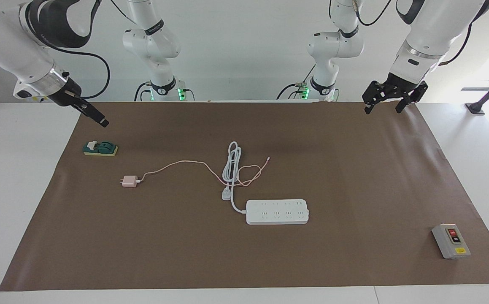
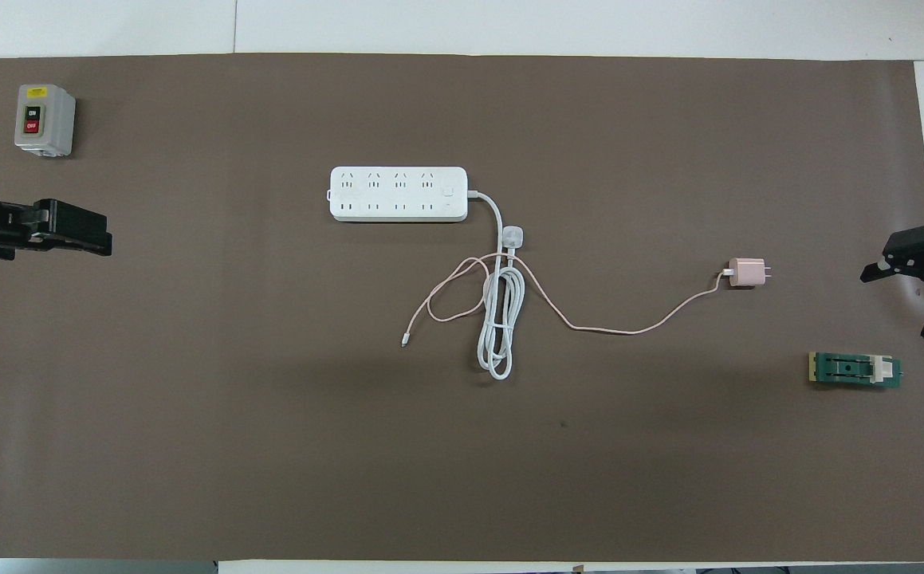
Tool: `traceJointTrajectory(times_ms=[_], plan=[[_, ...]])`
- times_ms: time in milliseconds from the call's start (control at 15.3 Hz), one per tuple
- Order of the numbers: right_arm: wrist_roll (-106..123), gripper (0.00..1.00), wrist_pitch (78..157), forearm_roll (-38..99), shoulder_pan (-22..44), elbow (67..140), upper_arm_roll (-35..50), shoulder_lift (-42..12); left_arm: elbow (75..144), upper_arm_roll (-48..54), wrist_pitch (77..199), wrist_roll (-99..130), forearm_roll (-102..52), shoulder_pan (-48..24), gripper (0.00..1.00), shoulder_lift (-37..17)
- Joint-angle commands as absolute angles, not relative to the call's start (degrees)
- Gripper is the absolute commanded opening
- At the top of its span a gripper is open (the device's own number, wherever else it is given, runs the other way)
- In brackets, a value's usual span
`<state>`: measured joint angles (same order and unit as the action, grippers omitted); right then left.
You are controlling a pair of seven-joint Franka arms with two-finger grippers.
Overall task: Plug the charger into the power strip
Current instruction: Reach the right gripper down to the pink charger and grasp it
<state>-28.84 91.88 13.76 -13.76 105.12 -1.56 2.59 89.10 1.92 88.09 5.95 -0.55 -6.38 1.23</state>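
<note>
My right tool [image 1: 96,118], upper left of the facing view, hangs with fingers apart and empty above the mat's corner; my left tool [image 1: 387,101], upper right, waits likewise. The charger [image 1: 129,181] lies left of centre, well apart from both, prongs toward the frame's left edge, cable trailing right. The strip [image 1: 277,211] lies at centre, long axis across the frame, sockets up, probably for downward insertion.

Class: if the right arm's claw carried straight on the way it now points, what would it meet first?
Probably the bare brown mat, near the green block. The right claw, open and empty, slants down toward the table's middle. Depth is uncertain; the charger lies farther along.
</note>
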Motion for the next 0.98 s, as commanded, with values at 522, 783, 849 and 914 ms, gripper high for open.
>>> traceJointTrajectory(times_ms=[522, 783, 849, 914], plan=[[-49.03, 1.0, 106.16, 30.58, -20.74, 116.44, -0.97, -4.13, 89.03, 1.76, 89.82, 5.45, 0.26, -6.41, 1.0, 0.18], [-53.08, 1.0, 108.01, 33.48, -20.04, 118.56, -0.97, -5.88, 88.77, 1.85, 89.83, 5.71, 0.26, -6.15, 1.0, 0.17], [-52.82, 1.0, 108.02, 33.83, -20.13, 118.56, -0.97, -7.72, 88.77, 1.85, 89.82, 5.63, 0.26, -6.15, 1.0, 0.18], [-51.78, 1.0, 108.28, 33.92, -20.3, 118.56, -0.88, -9.56, 88.77, 1.76, 89.74, 5.54, 0.35, -6.07, 1.0, 0.18]])
